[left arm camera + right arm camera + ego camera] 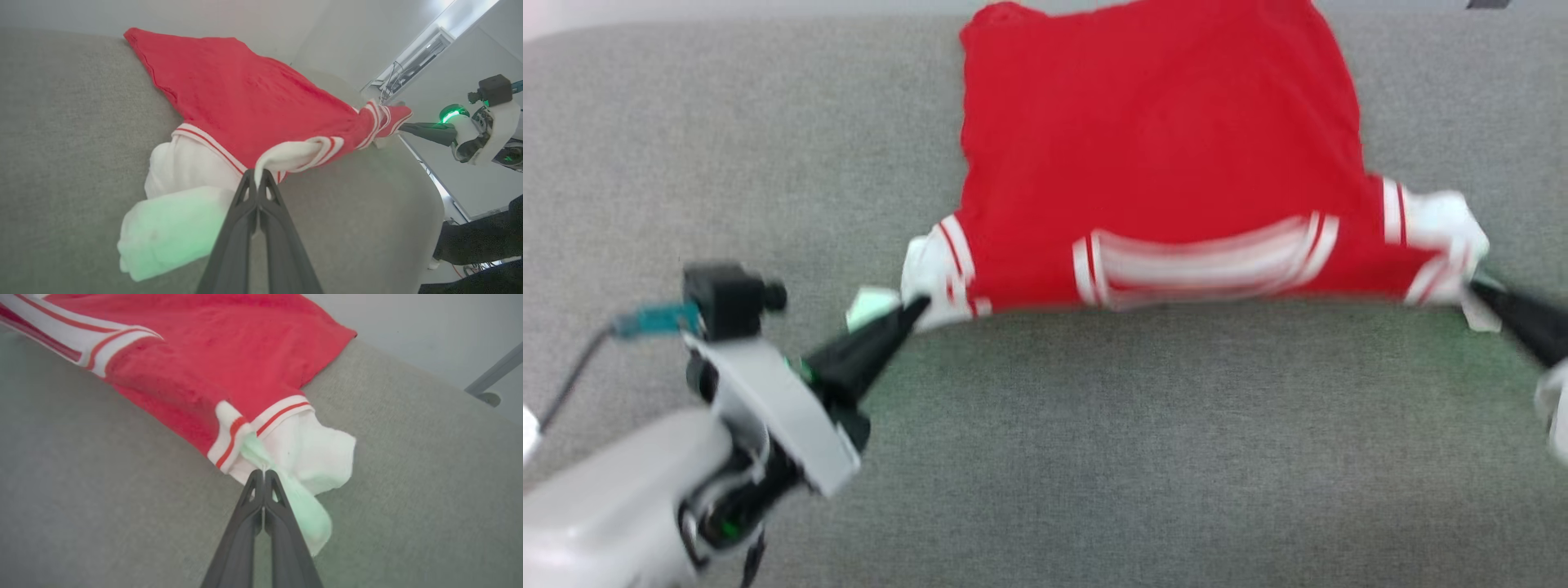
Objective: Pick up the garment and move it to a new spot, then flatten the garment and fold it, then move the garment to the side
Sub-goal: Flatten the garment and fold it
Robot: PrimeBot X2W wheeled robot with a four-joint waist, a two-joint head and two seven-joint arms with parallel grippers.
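Grey woven-cover bench (1094, 425) spans the head view, which is motion-blurred. Pale wall (253, 20) runs behind the far edge. The left wrist view shows white panels and a cable bundle (398, 77) off the bench's end, plus something dark low at the right, can't tell what. The right wrist view shows pale floor and a grey furniture leg (488, 396) beyond the bench.

The garment (1160, 147) lies centre to right on the far half of the bench, plain red side up, with its far hem at the far edge. The striped collar trim (1201, 261) is on the near edge and a white sleeve sits at each near corner. The near edge is pulled taut between the two grippers.

The pale left forearm (613, 498) comes in at the lower left, with a black wrist camera (727, 298) and a teal cable on top, fingers angled up and to the right. The left gripper (915, 309) has its fingers pressed together, clamped on a fold of striped trim at the left sleeve. The loose white sleeve, tinted green by the gripper light, rests on the bench beside it.

The right gripper (1478, 287) enters from the right edge, fingers pointing up and left. Its tips are together, pinching the white fabric of the right sleeve just past the red-striped cuff band.
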